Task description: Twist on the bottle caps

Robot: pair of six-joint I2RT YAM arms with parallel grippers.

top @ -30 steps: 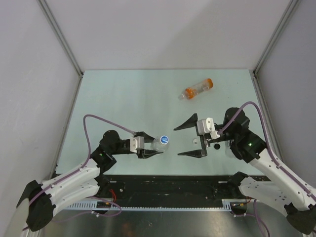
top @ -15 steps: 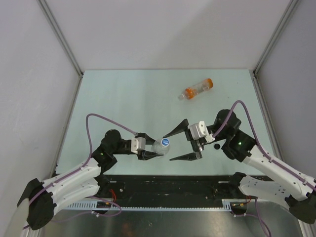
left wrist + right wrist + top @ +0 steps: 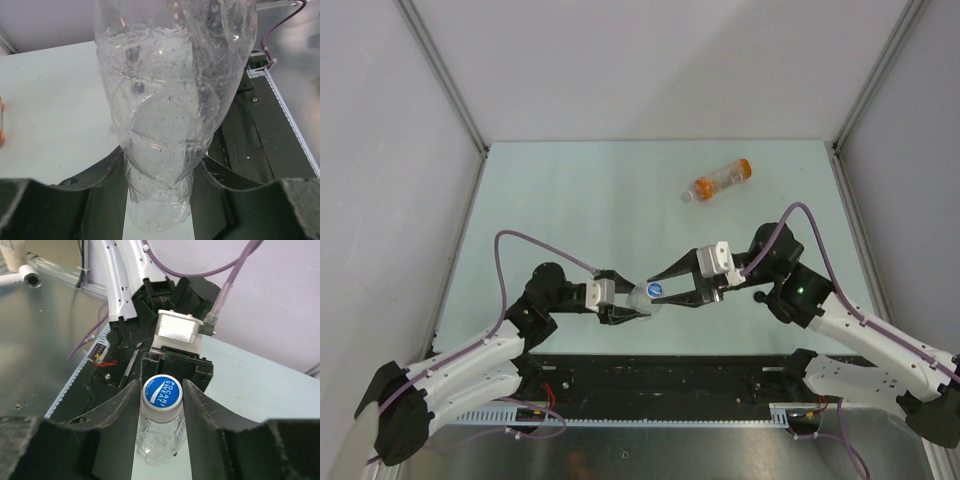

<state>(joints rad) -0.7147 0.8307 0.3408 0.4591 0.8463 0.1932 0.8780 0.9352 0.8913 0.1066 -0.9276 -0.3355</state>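
The 2 arms are bent at the elbows and angled inward from the near edge, so that the grippers are set tip to tip in front of the bases. The left arm (image 3: 470, 360) is held low, with the left gripper (image 3: 632, 302) clamped by both fingers on the body of a bottle (image 3: 641, 297). The right arm (image 3: 860, 330) is stretched leftward, and the 2 fingers of the right gripper (image 3: 660, 290) are pressed against the sides of the cap (image 3: 655, 289)
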